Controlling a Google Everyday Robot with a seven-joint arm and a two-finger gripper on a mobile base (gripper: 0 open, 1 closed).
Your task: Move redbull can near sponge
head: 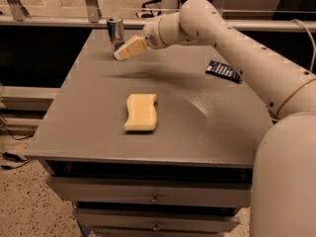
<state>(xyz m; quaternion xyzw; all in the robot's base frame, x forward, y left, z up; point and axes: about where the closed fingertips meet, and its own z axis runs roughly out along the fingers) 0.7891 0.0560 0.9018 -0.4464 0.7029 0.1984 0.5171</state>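
Just behind the gripper (121, 55) stands the redbull can (115, 29), the sponge (141, 112) well in front; the gripper's state I cannot tell.

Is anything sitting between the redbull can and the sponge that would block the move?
Nothing visible does. The slim blue-and-silver redbull can stands near the grey table's far edge, with the cream-yellow gripper right beside it. Bare tabletop runs to the pale yellow wavy-sided sponge. The flat dark-blue packet lies well off that line.
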